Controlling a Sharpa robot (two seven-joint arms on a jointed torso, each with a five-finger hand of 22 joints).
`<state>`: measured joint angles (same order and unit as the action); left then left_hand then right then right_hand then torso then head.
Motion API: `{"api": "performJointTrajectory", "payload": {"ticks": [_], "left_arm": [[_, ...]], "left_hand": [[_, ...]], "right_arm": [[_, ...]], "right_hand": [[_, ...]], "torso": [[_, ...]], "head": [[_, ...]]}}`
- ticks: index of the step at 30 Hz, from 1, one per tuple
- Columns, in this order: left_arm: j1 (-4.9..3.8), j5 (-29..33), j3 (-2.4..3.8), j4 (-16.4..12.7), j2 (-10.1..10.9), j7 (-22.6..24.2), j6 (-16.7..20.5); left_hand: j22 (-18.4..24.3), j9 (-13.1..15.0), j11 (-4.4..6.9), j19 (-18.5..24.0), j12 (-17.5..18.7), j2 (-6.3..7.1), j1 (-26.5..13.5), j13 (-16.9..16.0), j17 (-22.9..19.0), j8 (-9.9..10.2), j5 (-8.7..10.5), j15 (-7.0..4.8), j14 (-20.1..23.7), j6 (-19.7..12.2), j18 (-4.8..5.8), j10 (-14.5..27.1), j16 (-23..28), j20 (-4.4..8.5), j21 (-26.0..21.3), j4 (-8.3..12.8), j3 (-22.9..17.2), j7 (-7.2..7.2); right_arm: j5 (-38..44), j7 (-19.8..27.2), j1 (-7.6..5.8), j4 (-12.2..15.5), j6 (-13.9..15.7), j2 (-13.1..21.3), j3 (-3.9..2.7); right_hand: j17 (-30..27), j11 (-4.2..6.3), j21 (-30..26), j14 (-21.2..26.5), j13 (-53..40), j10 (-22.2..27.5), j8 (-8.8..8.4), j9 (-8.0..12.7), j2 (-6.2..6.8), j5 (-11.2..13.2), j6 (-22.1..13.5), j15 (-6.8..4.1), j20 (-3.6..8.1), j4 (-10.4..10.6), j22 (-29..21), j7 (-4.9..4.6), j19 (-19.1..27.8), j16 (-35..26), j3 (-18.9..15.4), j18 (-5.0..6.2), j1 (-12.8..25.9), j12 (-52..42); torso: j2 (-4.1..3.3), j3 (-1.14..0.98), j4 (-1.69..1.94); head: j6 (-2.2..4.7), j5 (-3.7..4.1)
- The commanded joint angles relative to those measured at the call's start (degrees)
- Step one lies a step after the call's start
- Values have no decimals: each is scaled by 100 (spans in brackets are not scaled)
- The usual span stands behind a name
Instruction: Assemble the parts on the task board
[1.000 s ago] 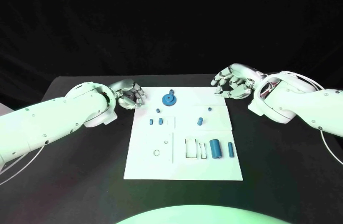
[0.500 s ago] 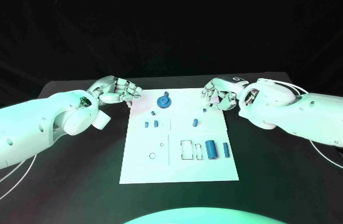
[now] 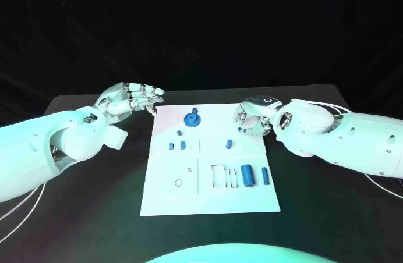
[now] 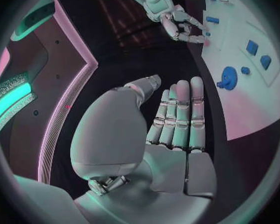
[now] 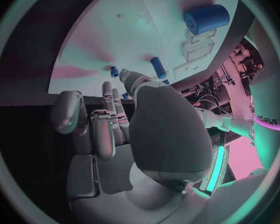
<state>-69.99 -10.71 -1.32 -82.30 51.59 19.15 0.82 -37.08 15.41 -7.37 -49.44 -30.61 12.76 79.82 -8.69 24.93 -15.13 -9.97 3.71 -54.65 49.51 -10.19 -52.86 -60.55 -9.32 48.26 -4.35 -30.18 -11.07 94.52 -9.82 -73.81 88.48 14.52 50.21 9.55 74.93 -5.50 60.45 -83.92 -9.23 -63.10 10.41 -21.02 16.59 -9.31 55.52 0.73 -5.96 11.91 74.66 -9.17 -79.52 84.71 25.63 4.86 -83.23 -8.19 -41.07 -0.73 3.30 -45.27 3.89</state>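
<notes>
The white task board point(image 3: 210, 187) lies in the middle of the black table. On it are a round blue part point(image 3: 193, 119) near the far edge, small blue pegs point(image 3: 177, 145) at mid-left, another peg point(image 3: 228, 142), and a thick blue cylinder point(image 3: 248, 174) beside a thin one point(image 3: 265, 176). My left hand point(image 3: 133, 100) hovers off the board's far left corner, fingers straight and holding nothing point(image 4: 177, 119). My right hand point(image 3: 256, 115) is over the board's far right edge, empty, fingers loosely apart point(image 5: 105, 124). The right wrist view shows the thick cylinder point(image 5: 206, 18) and a peg point(image 5: 158, 67).
Rectangular slots point(image 3: 224, 176) and an oval hole point(image 3: 179, 182) mark the board's near half. Black table point(image 3: 92, 205) surrounds the board on both sides. The left wrist view shows the board point(image 4: 246, 104), the round part point(image 4: 227, 77) and my right hand point(image 4: 177, 22).
My right hand has moved inward from beyond the board's far right corner to over its edge. My left hand has lifted back from the far left corner. The camera has shifted a little.
</notes>
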Motion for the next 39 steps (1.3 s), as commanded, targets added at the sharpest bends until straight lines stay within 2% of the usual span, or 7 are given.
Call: {"api": "performJointTrajectory", "payload": {"ticks": [1, 11, 20, 28, 35, 38, 39], "left_arm": [[-1, 301, 6, -34, 11, 261, -139], [-1, 316, 7, -49, 38, 266, -110], [-1, 317, 7, -43, 40, 258, -95], [-1, 318, 7, -39, 43, 251, -92], [-2, 318, 7, -43, 45, 245, -90], [-2, 318, 7, -45, 46, 253, -74], [-2, 318, 7, -46, 46, 260, -63]], "left_hand": [[4, 5, -5, -13, -23, -54, -21, -5, -7, -24, 6, -6, 29, 48, -37, -31, 36, 3, -27, 2, 30, -4], [13, 8, -3, -17, -32, -54, -17, -9, -10, -33, 6, -8, 32, 59, -37, -37, 41, 4, -39, 3, 39, -1], [17, 9, -2, -20, -35, -56, -14, -10, -11, -35, 6, -9, 33, 61, -37, -38, 43, 5, -45, 3, 43, -1], [23, 10, 0, -27, -39, -65, -1, -12, -13, -39, 4, -11, 33, 63, -38, -38, 46, 8, -52, 7, 43, 0], [28, 10, 2, -36, -43, -73, 16, -13, -15, -41, 3, -14, 32, 63, -39, -37, 48, 11, -59, 15, 42, 1], [31, 10, 3, -41, -45, -77, 25, -14, -17, -42, 2, -16, 31, 63, -39, -36, 50, 13, -61, 20, 42, 2], [31, 10, 3, -41, -45, -77, 25, -14, -17, -42, 2, -16, 31, 63, -39, -36, 50, 13, -61, 20, 42, 2]], "right_arm": [[380, -175, 21, -29, -205, -34, 3], [579, -272, 89, -127, -261, -123, 9], [548, -216, 173, -148, -311, -186, 14], [535, -207, 193, -167, -341, -214, 14], [508, -236, 220, -219, -356, -278, 14], [504, -267, 239, -241, -395, -307, 14], [500, -278, 244, -249, -411, -314, 14]], "right_hand": [[217, -13, -14, -332, 10, 17, -14, -1, 3, 36, 36, 33, -23, 5, -3, 11, 22, -21, -36, 80, 64, 26], [220, 1, 7, -334, 65, -53, 4, -5, -66, -33, 126, 26, -27, -43, 16, 33, 4, -19, -2, 80, 27, 29], [232, 134, 131, -345, 142, -556, 120, -58, -172, 144, 474, -79, 53, -92, 113, 155, -64, -7, 365, 59, 76, -42], [225, 164, 150, -345, 160, -645, 148, -77, -208, 151, 546, -108, 76, -110, 133, 185, -76, -11, 455, 53, 109, -19], [216, 196, 157, -348, 201, -773, 191, -129, -429, 351, 629, -141, 119, -278, 165, 208, -86, -15, 799, 49, 58, 62], [211, 202, 170, -348, 214, -826, 220, -165, -496, 325, 659, -147, 132, -405, 187, 201, -92, -17, 950, 46, 35, 94], [210, 201, 172, -348, 219, -860, 233, -184, -515, 243, 666, -152, 140, -480, 196, 195, -91, -18, 1029, 47, 24, 111]], "torso": [[3, -6, 1], [0, -11, -1], [0, -15, -8], [-3, -9, -1], [1, -5, -3], [3, -4, 1], [4, -5, 0]], "head": [[-7, 4], [-7, 9], [-21, -14], [-27, -16], [-37, -14], [-55, -12], [-56, -12]]}}
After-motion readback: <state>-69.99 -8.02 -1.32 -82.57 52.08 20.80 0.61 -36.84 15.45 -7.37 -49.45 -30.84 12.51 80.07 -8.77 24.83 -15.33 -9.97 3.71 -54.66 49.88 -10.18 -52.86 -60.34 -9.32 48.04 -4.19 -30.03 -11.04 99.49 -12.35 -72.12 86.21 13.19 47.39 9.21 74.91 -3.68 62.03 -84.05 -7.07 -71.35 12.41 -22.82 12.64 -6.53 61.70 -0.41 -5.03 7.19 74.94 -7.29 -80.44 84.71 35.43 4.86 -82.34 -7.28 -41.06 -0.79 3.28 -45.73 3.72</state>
